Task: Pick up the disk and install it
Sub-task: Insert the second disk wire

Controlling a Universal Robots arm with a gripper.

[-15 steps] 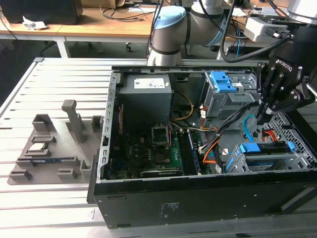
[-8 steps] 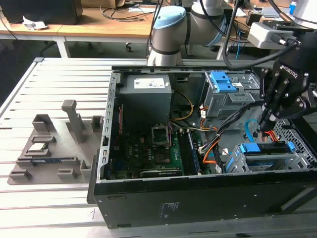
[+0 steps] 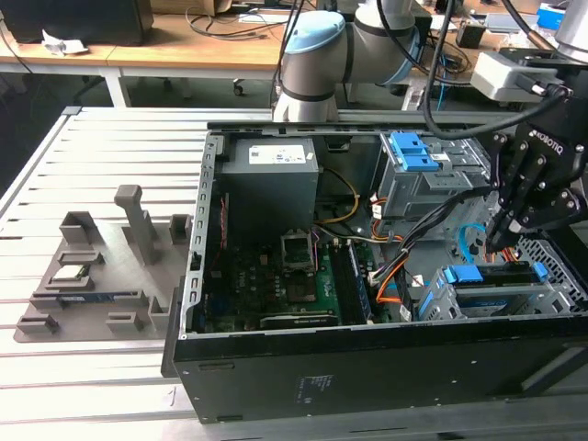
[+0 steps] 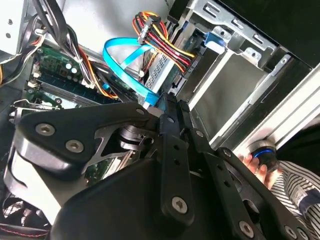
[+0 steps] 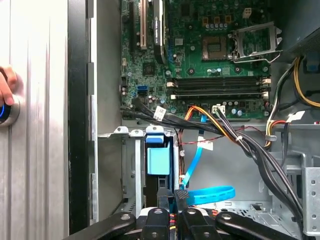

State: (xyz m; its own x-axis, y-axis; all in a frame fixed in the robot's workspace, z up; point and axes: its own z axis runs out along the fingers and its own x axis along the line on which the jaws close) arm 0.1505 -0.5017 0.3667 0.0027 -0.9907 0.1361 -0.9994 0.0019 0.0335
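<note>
Disk (image 5: 158, 165) mostly hidden inside drive cage (image 5: 131, 170), person's hand (image 5: 6, 86) cut off by edge

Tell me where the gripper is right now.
In the exterior view the gripper is at the exterior view's right, inside the open computer case, just above the drive cage with the blue latch.

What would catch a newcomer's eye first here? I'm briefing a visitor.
The open computer case fills the exterior view, green motherboard exposed. At that view's right the black gripper hangs over a drive cage with bright blue latches. A blue ribbon cable curls beside it in the first wrist view.
</note>
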